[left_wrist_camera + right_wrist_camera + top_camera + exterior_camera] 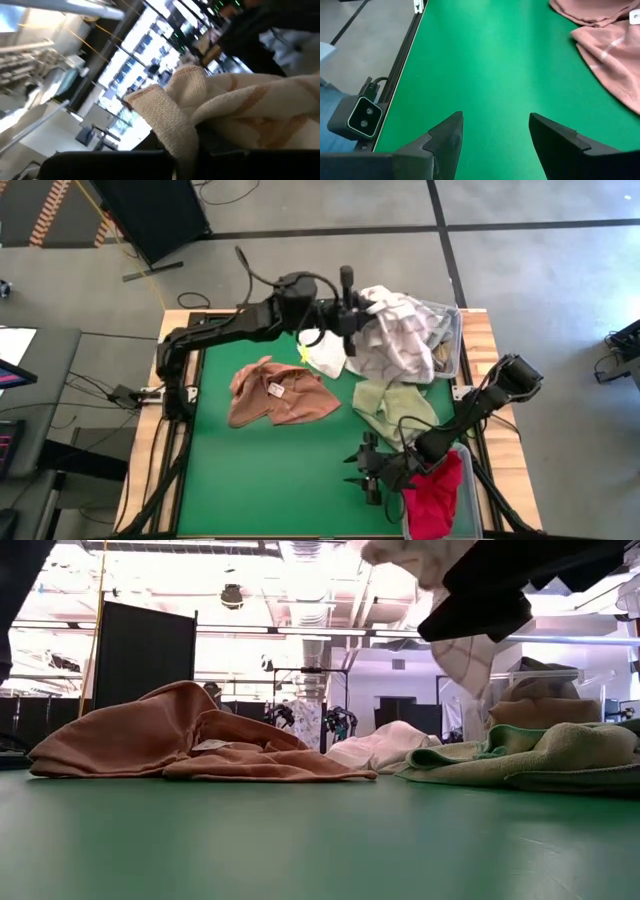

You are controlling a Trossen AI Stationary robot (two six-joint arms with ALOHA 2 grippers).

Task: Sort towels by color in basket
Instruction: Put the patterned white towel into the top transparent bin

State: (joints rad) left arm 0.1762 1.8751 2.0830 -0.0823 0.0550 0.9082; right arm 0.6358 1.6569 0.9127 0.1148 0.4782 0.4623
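Green desk (260, 470): left hand (352, 320) clamped on limp checked towel (400, 340) near far edge, best pinched at a fold; right hand (366, 470) wide, empty.

Both arms are dark, nearly black, built of slim straight links joined by thicker rounded joints. The left arm (250, 322) carries a thin black cable that loops up over its forearm. The right arm (480, 405) ends at a bulky rounded joint. The right gripper (495, 137) has two matte black wedge-shaped fingers (447, 135) with angular, bevelled edges and plain flat inner faces.
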